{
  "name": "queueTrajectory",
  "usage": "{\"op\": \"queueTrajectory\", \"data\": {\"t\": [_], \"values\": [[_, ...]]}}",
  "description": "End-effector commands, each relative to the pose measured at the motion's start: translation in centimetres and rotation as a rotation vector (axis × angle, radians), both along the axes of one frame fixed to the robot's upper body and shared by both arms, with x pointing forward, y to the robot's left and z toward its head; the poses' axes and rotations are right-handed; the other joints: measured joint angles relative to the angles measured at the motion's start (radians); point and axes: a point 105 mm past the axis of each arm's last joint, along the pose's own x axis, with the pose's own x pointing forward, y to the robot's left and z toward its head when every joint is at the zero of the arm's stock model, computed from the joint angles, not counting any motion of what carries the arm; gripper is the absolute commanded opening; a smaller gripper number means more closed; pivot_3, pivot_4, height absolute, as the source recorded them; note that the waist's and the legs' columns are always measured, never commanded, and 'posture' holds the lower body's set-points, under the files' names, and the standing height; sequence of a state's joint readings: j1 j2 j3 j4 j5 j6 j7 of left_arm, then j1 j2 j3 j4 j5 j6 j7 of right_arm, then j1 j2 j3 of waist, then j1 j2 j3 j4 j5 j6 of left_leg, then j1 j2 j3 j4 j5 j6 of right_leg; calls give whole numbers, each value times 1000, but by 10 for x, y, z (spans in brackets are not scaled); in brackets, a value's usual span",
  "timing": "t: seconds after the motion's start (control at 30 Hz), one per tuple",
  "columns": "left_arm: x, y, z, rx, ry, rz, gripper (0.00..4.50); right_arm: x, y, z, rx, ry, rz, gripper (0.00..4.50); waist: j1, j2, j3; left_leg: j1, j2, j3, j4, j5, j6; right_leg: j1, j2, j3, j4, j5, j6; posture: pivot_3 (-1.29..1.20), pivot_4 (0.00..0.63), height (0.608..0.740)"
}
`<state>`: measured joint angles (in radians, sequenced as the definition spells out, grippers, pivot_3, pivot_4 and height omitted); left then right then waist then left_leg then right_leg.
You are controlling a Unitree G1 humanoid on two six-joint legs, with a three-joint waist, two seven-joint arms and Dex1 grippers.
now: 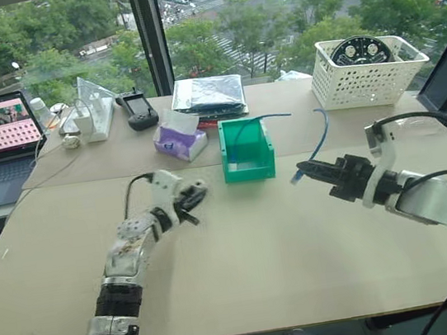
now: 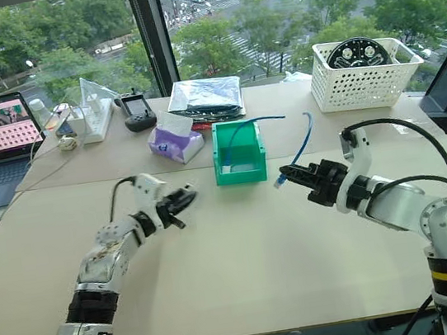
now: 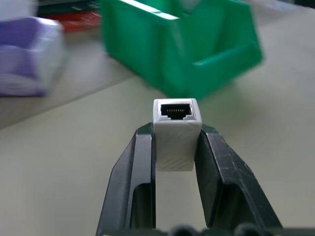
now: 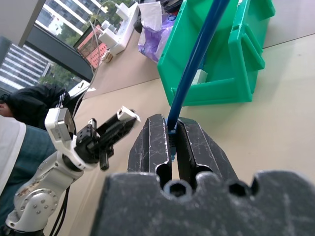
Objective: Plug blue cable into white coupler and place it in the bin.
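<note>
Holding the white coupler (image 3: 176, 132) between its two black fingers, the left gripper (image 1: 193, 197) is hanging above the table (image 1: 285, 250) in front of the green bin (image 1: 247, 152), with the coupler's open socket facing outward past the fingertips. The right gripper (image 1: 314, 173) is pinching the blue cable (image 4: 195, 60) close to its plug end, fingers closed tight on it, and the plug is sticking out toward the left side while the rest of the cable is curving up and back to the right of the bin. The two grippers are facing each other but are sitting well apart, so plug and socket are not yet meeting. Judging from this, both parts are already being held and the picking up looks finished; what is remaining is bringing the plug into line with the socket, pushing it home, and then setting the joined pair into the bin, which is holding a small white piece at its bottom.
</note>
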<state>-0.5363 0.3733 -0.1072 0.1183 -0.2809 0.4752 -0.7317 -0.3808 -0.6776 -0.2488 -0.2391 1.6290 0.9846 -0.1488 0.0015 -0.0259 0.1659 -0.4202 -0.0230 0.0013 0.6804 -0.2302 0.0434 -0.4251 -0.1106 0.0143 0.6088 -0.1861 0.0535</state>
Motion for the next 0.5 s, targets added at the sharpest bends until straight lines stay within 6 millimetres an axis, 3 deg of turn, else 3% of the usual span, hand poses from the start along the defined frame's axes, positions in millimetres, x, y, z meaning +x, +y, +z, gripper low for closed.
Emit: {"op": "queueTrajectory", "data": {"t": [0.03, 0.23, 0.5], "values": [[-22, -36, 6, 122, 39, -197, 621, -3, 5, 13, 11, -82, -46, 0, -6, 0, 0, 0, 0, 0, 0, 0, 0, 0, 1, 0, 0, 0, 0, 0, 150, 736], [-30, -78, -1, 195, 133, -255, 621, -3, 18, 3, 9, -95, -127, 0, -7, 0, 0, 2, 0, 0, 1, 0, 0, 1, 2, 0, -2, -1, 0, 0, 150, 736], [-35, -93, -16, 260, 220, -239, 621, -11, 48, -28, -45, -50, -145, 0, -15, 0, 0, 3, 1, 0, 0, 0, 0, -1, 3, 2, 0, -1, 0, 0, 150, 736]]}}
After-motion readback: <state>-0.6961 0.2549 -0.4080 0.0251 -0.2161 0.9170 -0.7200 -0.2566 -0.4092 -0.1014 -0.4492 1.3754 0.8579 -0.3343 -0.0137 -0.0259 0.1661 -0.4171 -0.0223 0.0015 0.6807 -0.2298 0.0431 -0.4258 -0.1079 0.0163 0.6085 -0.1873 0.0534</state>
